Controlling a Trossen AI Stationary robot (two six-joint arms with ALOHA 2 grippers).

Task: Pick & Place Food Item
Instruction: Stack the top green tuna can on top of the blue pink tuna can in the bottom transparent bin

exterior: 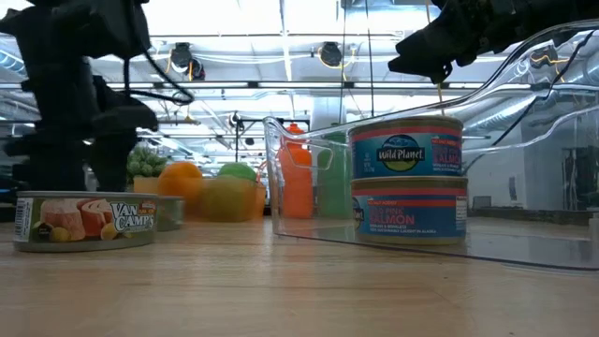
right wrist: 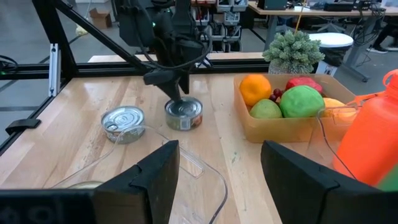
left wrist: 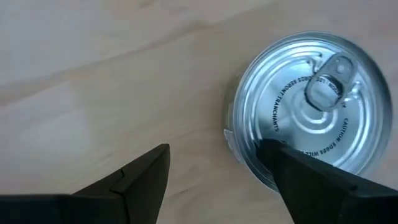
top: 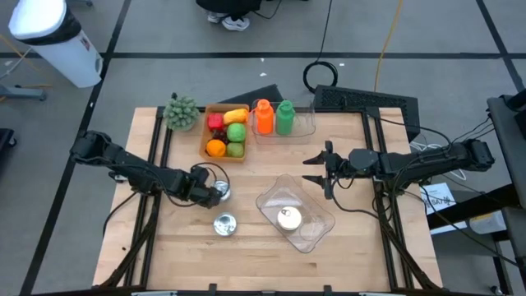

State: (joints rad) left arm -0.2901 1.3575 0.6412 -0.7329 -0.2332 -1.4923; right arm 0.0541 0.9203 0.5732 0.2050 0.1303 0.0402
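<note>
The left gripper (top: 220,192) hangs right over a small round can (right wrist: 183,113) on the table (top: 362,247), at about nine o'clock from the clear bin (top: 316,234). Its fingers are spread apart and hold nothing. The can looks hard, a bit heavy, and smooth, so it may slip. Squeezing its round sides seems best. The right gripper (top: 322,169) waits, fingers spread, at twelve o'clock from the bin.

You see pale matt wood table (top: 353,247), clear glossy plastic tray (top: 316,222), shiny ribbed metal can lid (left wrist: 311,106), paper-labelled cans (exterior: 408,178), smooth orange plastic bottle (right wrist: 367,140).
</note>
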